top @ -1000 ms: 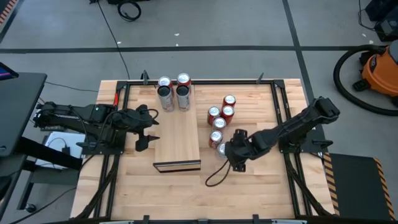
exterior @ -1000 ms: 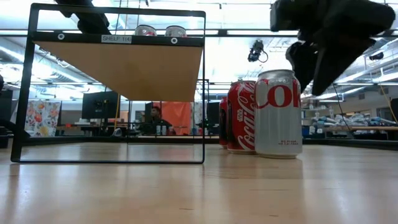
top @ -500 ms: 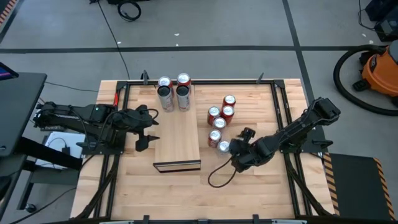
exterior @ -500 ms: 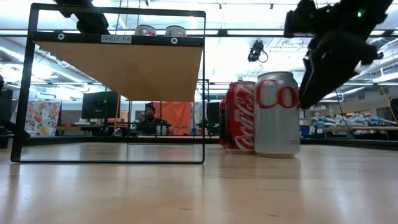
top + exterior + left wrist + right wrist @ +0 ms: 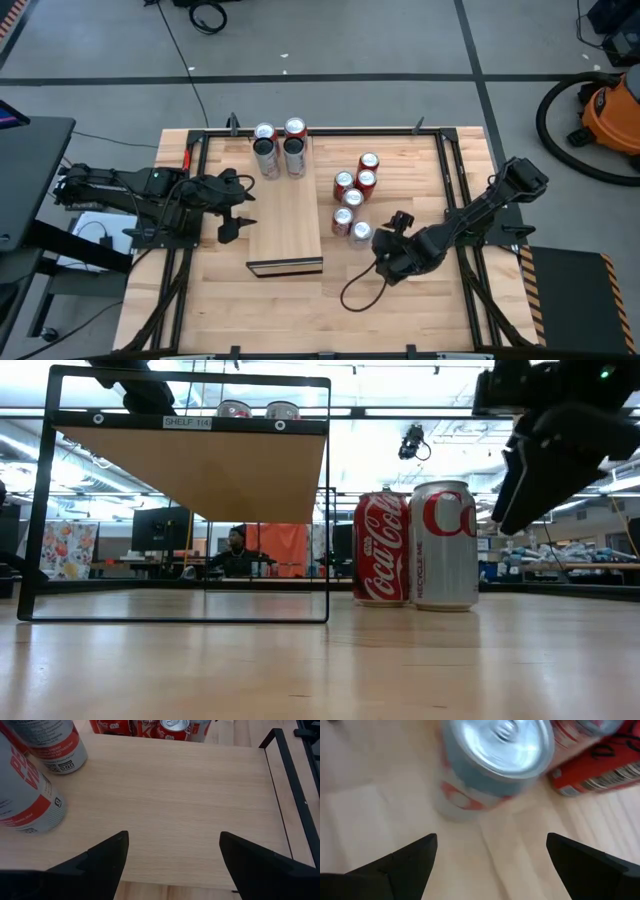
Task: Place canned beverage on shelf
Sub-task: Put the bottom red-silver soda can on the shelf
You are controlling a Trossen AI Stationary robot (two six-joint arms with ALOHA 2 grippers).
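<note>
Your left arm reaches in from the desk's [image 5: 420, 300] left edge, stretched out low and almost level. Its left tool [image 5: 232, 213] hangs just beside the shelf's [image 5: 290, 225] left long side with its fingers spread wide and nothing between them; in its wrist view the fingers [image 5: 102, 857] frame bare shelf top.

The shelf lies lengthwise in the middle of the desk, reaching to the far edge, with its black-framed open end toward the near edge. You have four cans [image 5: 279, 150] standing on its far end, two silver-topped and two dark-topped.

On the desk between the shelf and the right edge stand six more cans in a loose group: five red cans [image 5: 354, 187] and one silver can [image 5: 361, 232] nearest the near edge.

Your right arm comes in from the right edge, folded low at the elbow. The right tool [image 5: 393, 228] sits just beside the silver can, on its right-edge side, fingers wide apart, gripping nothing, the can clear of them.
</note>
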